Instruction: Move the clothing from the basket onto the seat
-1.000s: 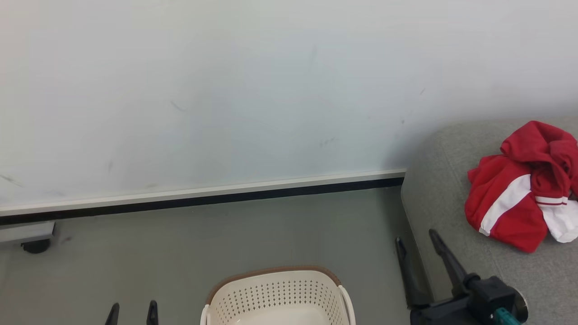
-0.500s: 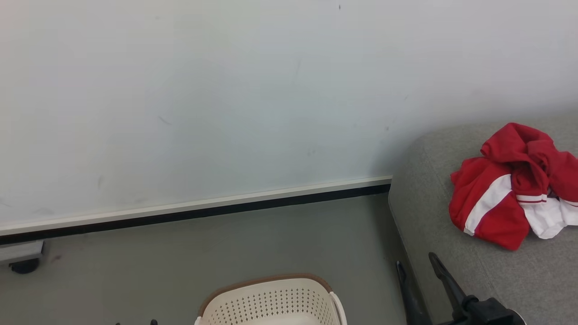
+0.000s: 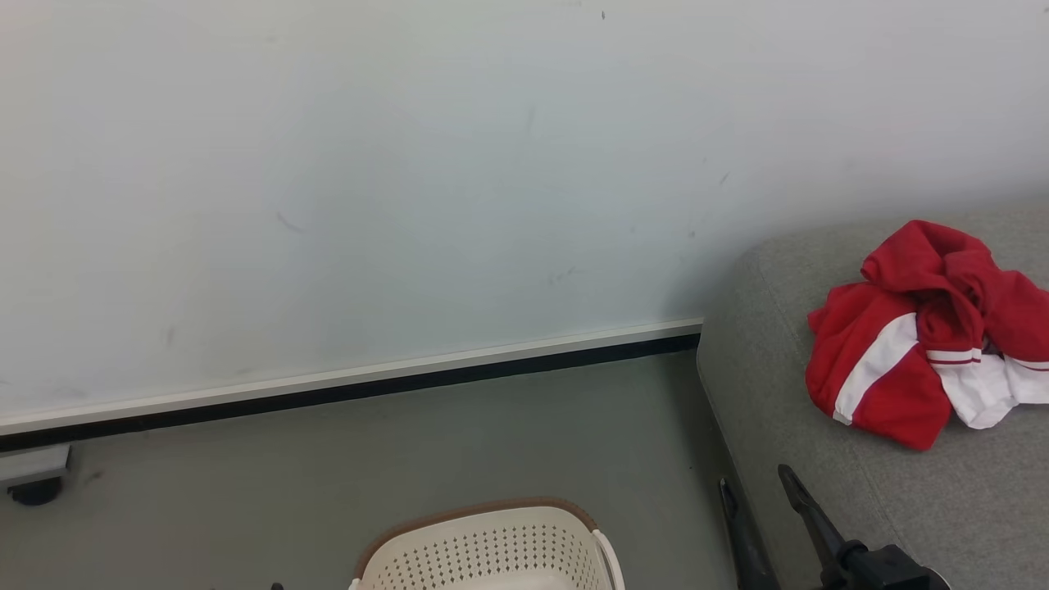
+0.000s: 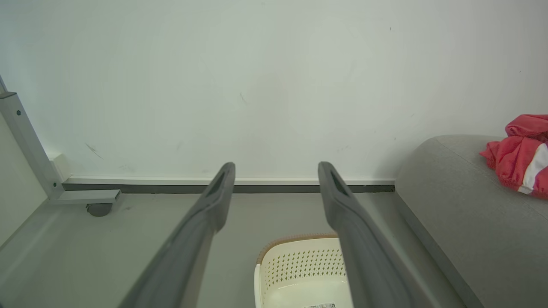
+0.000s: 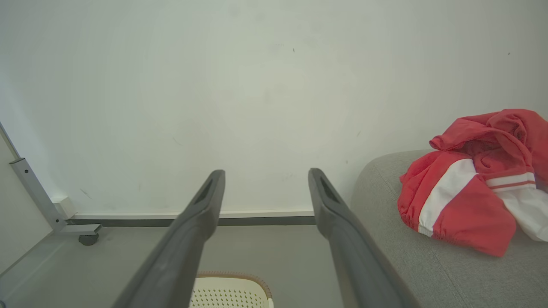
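Observation:
The clothing (image 3: pixel 918 336), a crumpled red heap with white stripes, lies on the grey seat (image 3: pixel 787 393) at the right, also in the left wrist view (image 4: pixel 520 154) and the right wrist view (image 5: pixel 462 192). The cream basket (image 3: pixel 483 545) with its brown rim stands on the floor at the bottom centre. The part of its inside that shows (image 4: pixel 299 269) holds no fabric. My right gripper (image 3: pixel 756 481) is open and empty beside the seat's left edge, right of the basket. My left gripper (image 4: pixel 276 169) is open and empty left of the basket.
A white wall (image 3: pixel 410 164) with a dark baseboard (image 3: pixel 369 385) runs behind the grey floor (image 3: pixel 410 442). A metal frame foot with a castor (image 3: pixel 33 483) stands at the far left by the wall.
The head camera has shifted, so wall, seat and basket sit further left and lower in the picture. Both grippers show lower, the left one's tips nearly off the bottom edge. Both stay open.

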`<state>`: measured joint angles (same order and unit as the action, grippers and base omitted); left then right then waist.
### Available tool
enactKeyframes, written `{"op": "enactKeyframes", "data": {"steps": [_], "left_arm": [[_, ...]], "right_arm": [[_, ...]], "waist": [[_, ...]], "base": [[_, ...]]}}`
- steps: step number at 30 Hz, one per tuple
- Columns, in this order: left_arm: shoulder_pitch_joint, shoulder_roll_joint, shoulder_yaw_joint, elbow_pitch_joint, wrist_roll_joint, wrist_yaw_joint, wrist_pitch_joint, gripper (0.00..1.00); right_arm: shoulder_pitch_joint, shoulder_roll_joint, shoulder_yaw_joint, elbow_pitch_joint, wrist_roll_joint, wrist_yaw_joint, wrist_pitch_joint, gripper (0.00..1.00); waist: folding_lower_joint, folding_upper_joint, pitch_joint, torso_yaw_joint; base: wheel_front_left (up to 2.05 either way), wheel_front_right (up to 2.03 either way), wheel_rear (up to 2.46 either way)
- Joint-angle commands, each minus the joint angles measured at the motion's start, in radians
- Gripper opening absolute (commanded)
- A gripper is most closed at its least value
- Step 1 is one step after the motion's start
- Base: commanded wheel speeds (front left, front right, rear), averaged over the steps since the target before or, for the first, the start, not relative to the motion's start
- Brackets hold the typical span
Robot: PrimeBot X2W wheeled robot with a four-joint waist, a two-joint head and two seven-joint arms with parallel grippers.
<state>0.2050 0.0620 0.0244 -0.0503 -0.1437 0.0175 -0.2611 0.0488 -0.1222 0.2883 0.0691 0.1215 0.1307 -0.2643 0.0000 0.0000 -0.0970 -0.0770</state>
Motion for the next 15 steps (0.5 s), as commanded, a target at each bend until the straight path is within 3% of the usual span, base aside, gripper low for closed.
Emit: {"op": "enactKeyframes", "data": {"steps": [1, 15], "left_arm": [[0.017, -0.001, 0.006, 0.003, 0.007, -0.005, -0.004, 1.00], [0.021, -0.011, 0.012, 0.014, 0.004, -0.022, -0.004, 1.00]], "right_arm": [[-0.002, -0.003, 0.001, 0.000, -0.005, 0.000, -0.001, 1.00], [0.001, -0.009, 0.006, 0.010, -0.004, 0.000, -0.001, 1.00]], "waist": [[0.0000, 0.0000, 0.000, -0.001], [0.0000, 0.0000, -0.001, -0.009]], "base": [[0.00, 0.00, 0.00], [0.00, 0.00, 0.00]]}}
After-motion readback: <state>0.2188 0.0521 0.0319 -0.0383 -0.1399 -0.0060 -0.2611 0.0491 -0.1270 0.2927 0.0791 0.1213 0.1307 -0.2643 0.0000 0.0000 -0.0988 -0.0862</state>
